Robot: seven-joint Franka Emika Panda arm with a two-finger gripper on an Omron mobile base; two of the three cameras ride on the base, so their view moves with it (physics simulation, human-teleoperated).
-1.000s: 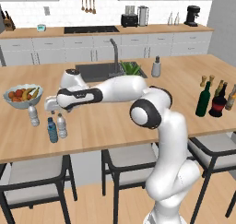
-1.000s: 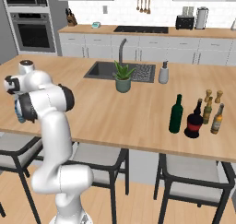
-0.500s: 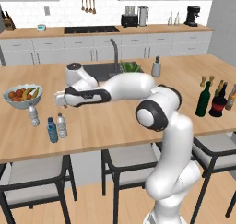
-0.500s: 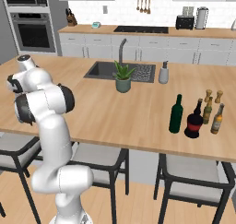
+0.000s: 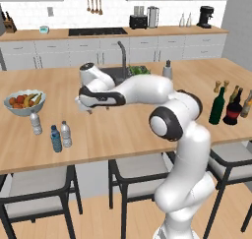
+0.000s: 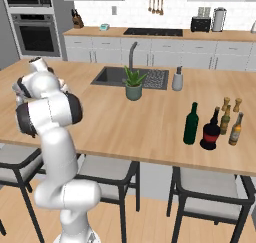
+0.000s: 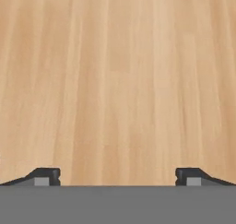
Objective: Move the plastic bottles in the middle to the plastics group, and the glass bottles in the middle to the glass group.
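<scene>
Left base view: your gripper [image 5: 87,109] hangs over the tabletop [image 5: 123,130], left of its middle. Three small water bottles [image 5: 65,134] stand near the front-left edge, beside a fruit bowl [image 5: 23,103]. The green wine bottle [image 5: 217,105] and the round dark bottle [image 5: 233,108] stand at the right end.

Right base view: both stand by slim brown bottles [image 6: 235,129] near the right edge.

Hand view: your gripper [image 7: 118,176] is spread wide, empty, over bare wood.
</scene>
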